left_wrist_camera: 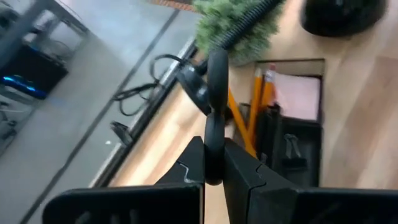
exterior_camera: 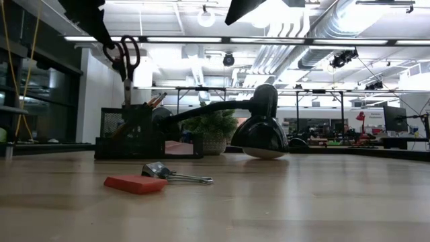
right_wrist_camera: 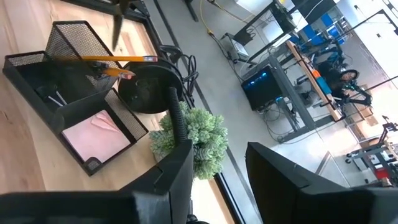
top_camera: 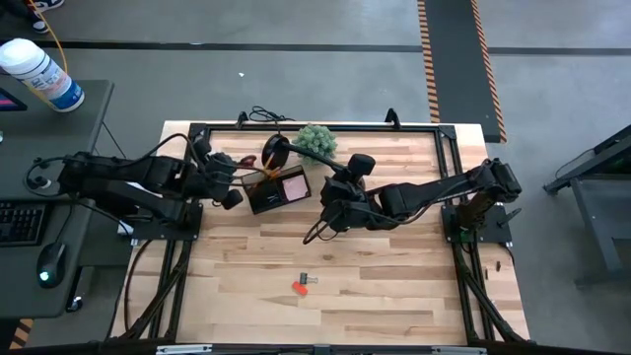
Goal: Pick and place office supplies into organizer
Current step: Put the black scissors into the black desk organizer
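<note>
The scissors (exterior_camera: 124, 60) hang with their dark-looking handles up and their blades pointing down, the tips at the rim of the pen cup (exterior_camera: 127, 128) of the dark mesh organizer (top_camera: 271, 189). My left gripper (top_camera: 232, 182) is shut on them at the organizer's left end. The organizer holds orange-yellow pencils (left_wrist_camera: 255, 99), a pink sticky-note pad (right_wrist_camera: 96, 137) and a clip (left_wrist_camera: 292, 149). A red piece (exterior_camera: 134, 183) and a metal binder clip (exterior_camera: 168, 173) lie on the near table. My right gripper (right_wrist_camera: 217, 180) is open and hovers right of the organizer. My left gripper pinches a handle loop (left_wrist_camera: 212, 140) of the scissors between its two fingers (left_wrist_camera: 249, 177), coming slanted downward from the table's left. The scissors are lifted and hang upright, blade tips (exterior_camera: 126, 101) down at the pen cup's rim. I cannot tell whether they touch the cup.
A green fuzzy plant (top_camera: 315, 141) stands behind the organizer. A black lamp has its round base (top_camera: 274, 150) beside the plant and its head (top_camera: 360, 163) close to my right gripper. Cables (top_camera: 261, 116) lie at the far edge. Bare wood (top_camera: 394, 286) spreads over the near half.
</note>
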Tool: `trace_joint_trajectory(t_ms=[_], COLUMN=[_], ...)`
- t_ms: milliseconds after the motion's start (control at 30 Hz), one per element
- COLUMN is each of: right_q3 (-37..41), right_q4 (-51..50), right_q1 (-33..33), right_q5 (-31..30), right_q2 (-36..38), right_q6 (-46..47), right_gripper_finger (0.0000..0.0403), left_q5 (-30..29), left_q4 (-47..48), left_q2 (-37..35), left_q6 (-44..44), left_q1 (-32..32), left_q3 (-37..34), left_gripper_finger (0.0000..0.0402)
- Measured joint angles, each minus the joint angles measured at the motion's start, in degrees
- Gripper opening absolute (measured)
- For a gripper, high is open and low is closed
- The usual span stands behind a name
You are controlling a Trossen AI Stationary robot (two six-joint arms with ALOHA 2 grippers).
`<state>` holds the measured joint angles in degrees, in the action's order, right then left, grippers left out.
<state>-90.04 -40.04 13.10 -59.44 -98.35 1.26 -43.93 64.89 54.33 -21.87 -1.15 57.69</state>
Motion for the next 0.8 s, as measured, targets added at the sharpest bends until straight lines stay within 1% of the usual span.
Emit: trace_joint_trajectory(t_ms=[133,200,300,533,667,800], right_q3=[0.0,0.0,0.0,0.0,0.0,0.0], right_q4=[0.0,0.0,0.0,0.0,0.0,0.0], right_q1=[0.0,0.0,0.0,0.0,0.0,0.0], right_q5=[0.0,0.0,0.0,0.0,0.2,1.4], right_q2=[0.0,0.0,0.0,0.0,0.0,0.0], right_q6=[0.0,0.0,0.0,0.0,0.0,0.0], right_gripper_finger=[0.0138,0.0138,0.0138,0.0138,0.0138,0.0138], left_q5=[-2.4,-2.2,1.0,3.1,8.7,11.8], left_q4=[-0.3,-0.2,0.2,3.6,5.0,6.4], left_q2=[-0.6,-1.3,-1.6,-1.8,-1.8,-1.7], left_q6=[0.6,1.1,2.1,3.6,4.8,4.4], left_q1=[0.0,0.0,0.0,0.0,0.0,0.0], left_q3=[0.0,0.1,1.3,7.6,10.5,10.9], left_gripper_finger=[0.0005,0.0005,0.0005,0.0005,0.0005,0.0005])
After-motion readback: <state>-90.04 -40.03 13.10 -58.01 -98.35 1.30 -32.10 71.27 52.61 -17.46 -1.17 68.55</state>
